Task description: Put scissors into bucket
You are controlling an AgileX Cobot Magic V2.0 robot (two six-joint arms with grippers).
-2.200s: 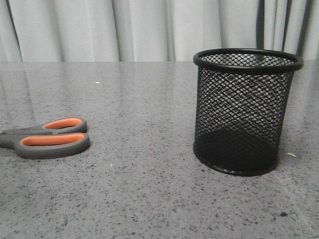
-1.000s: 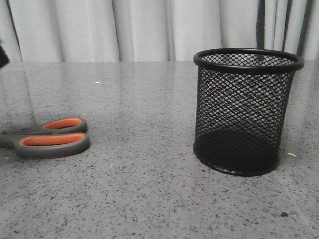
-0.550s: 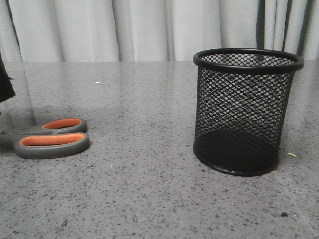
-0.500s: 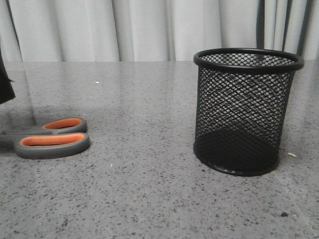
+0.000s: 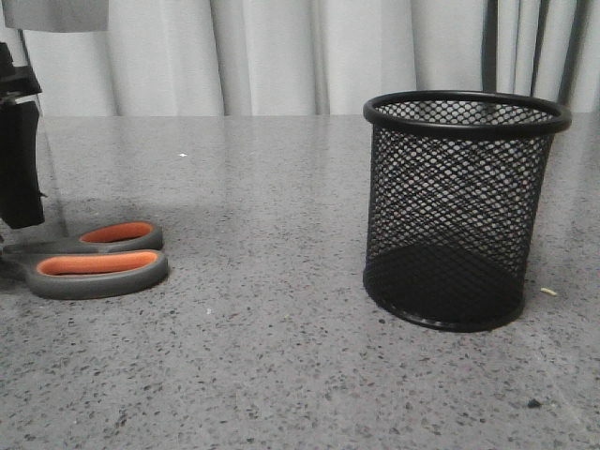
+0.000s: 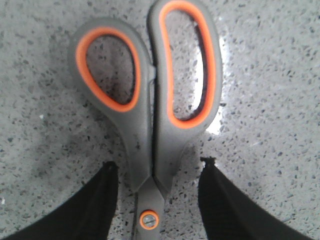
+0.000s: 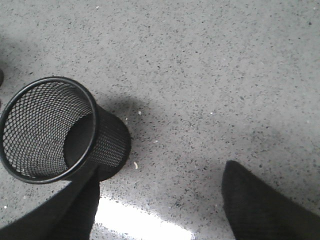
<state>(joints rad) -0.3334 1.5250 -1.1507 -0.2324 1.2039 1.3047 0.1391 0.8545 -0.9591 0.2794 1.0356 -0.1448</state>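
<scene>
While the left gripper (image 6: 156, 197) hangs low with fingers spread astride the scissors (image 6: 150, 100), right gripper (image 7: 160, 210) open above the table (image 7: 210, 75), bucket (image 7: 50, 130) beside it.

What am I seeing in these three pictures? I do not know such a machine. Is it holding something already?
This is a robot with two arms. One camera looks forward over the grey table; the other two sit on the wrists. On the table lie scissors and, standing upright, a black mesh bucket, which looks empty. The left gripper is open, with one dark finger on each side of the scissors near the pivot screw, not yet closed. The right gripper is open beside the bucket. Nothing is held.
</scene>
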